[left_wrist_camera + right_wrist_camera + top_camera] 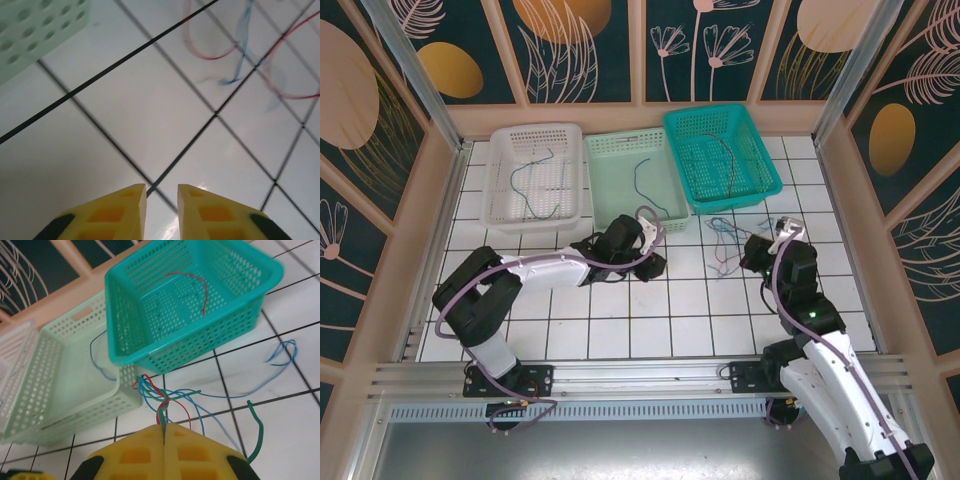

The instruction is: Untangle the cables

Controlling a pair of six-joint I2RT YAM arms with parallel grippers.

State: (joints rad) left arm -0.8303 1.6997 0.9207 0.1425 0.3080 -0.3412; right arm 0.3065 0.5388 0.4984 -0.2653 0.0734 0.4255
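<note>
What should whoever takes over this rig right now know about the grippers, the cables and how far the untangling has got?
Left gripper: jaws slightly apart, empty, over bare tile short of the tangle.
Right gripper: shut on the tangled bundle of red, blue and green cables, whose loose ends trail over the tiles in front of the teal basket.
Done: single cables lie in the white basket, the pale green basket and the teal one.
Left: pull the bundle's strands apart; their number is hard to count.
</note>
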